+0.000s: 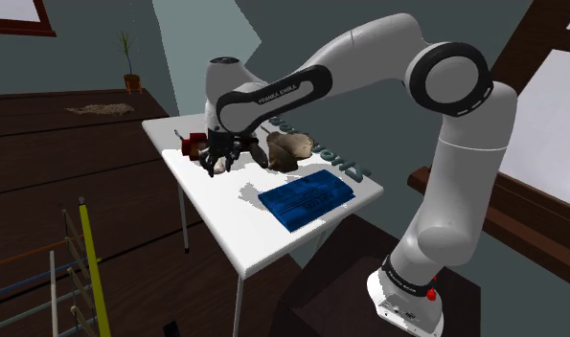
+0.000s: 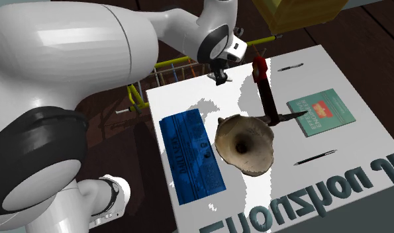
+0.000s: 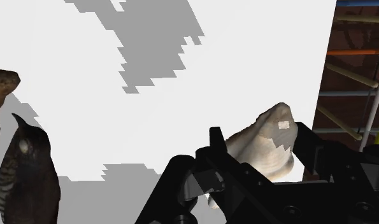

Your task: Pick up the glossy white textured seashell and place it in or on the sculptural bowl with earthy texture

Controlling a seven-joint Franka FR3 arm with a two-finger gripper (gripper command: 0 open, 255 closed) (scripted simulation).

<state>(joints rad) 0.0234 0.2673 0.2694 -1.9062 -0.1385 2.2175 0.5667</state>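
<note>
A pale, ridged seashell (image 3: 265, 153) sits just past the two open black fingers of my gripper (image 3: 258, 137), on the white table (image 3: 245, 57). In the shoulder view the gripper (image 1: 218, 165) hangs just over the table's far left part. The brown, rough bowl (image 1: 290, 150) stands to its right near the table's middle. In the second exterior view the bowl (image 2: 245, 145) opens upward, and the gripper (image 2: 220, 79) is beyond it near the table's far edge. The bowl's rim (image 3: 2, 81) shows beside the gripper in the wrist view.
A dark bottle-like object with a red top (image 2: 265, 93) lies to the right of the gripper, beyond the bowl, in the second exterior view. A blue book (image 2: 191, 155) lies near the stand side, a teal book (image 2: 320, 111) and two pens (image 2: 316, 157) further right. Yellow racks (image 1: 77, 268) stand on the floor beside the table.
</note>
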